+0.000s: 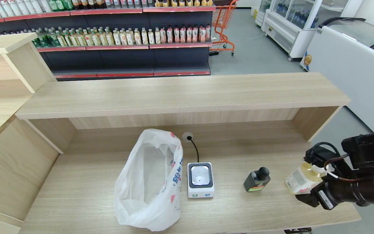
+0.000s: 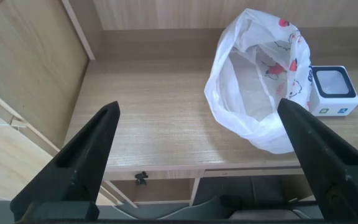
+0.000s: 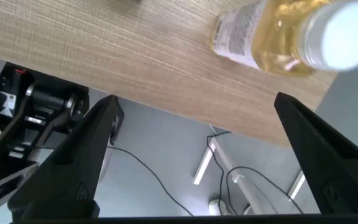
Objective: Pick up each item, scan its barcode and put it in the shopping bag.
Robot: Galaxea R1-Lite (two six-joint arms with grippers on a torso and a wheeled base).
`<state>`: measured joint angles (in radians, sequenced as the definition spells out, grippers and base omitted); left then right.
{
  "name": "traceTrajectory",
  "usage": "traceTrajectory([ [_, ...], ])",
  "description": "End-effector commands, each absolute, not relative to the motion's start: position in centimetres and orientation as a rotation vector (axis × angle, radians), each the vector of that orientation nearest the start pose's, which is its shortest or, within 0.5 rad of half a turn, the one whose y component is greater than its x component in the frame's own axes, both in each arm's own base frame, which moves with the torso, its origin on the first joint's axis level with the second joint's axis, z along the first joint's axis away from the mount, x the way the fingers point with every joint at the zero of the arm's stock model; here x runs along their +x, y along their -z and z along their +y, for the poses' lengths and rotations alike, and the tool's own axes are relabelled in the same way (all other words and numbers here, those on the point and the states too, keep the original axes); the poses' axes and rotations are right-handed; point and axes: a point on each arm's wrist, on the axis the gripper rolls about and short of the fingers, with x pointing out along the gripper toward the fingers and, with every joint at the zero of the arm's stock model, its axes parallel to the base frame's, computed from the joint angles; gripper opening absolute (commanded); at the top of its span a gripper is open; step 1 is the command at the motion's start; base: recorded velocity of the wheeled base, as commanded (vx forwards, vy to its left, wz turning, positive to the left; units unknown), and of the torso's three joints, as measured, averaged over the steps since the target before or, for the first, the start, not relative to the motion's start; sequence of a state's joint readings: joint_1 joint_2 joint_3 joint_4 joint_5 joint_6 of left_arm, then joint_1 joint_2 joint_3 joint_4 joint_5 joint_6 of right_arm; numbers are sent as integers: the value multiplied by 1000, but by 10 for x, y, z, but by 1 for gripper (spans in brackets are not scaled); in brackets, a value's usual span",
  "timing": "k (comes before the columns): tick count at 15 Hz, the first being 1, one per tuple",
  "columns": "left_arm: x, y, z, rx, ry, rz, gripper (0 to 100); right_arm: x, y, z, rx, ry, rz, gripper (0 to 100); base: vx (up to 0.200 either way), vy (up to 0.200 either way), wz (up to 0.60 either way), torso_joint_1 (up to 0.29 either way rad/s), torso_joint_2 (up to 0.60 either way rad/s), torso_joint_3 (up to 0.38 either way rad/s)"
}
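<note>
We see the right pincer (image 3: 194,162) spread wide w/ nothing btw its fingers. It hangs over the bench's (image 1: 76,195) right end, close to the clear bottle (image 1: 302,178) but not touching it. That bottle, yellowish liquid, white cap and a label on its side, stands at the right edge of the bench, partly hidden by the right arm in the head view.

The left pincer (image 2: 197,162) is also wide open and empty. It is held in front of the left part of the bench, well apart from all items.

The shopping bag (image 1: 149,182), white plastic w/ red and blue print, stands mouth-open near bench centre. We see nothing inside it.

The scanner (image 1: 200,179) sits just beside the bag on its right side, window up. Its black cable (image 1: 194,148) runs back to a hole in the bench top.

The dark bottle (image 1: 257,179), w/ a round black cap, stands btw the scanner and the clear bottle, apart from both.
</note>
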<state>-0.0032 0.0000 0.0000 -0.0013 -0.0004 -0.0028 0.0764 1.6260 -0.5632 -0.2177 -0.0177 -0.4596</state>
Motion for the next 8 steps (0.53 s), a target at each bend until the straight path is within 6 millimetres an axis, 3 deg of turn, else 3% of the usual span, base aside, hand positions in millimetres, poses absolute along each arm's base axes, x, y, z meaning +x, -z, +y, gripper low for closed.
traceTrajectory([
  [1,-23,-76,0,-3,5,-2,100,251,-83,23,-518,-303,873,100,0,0,0,0,0,0],
  [5,-23,-76,0,-3,3,0,100,266,-72,27,-552,-511,808,100,0,0,0,0,0,0],
  [8,-23,-76,0,-3,3,0,100,290,-68,34,-603,-606,736,100,0,0,0,0,0,0],
])
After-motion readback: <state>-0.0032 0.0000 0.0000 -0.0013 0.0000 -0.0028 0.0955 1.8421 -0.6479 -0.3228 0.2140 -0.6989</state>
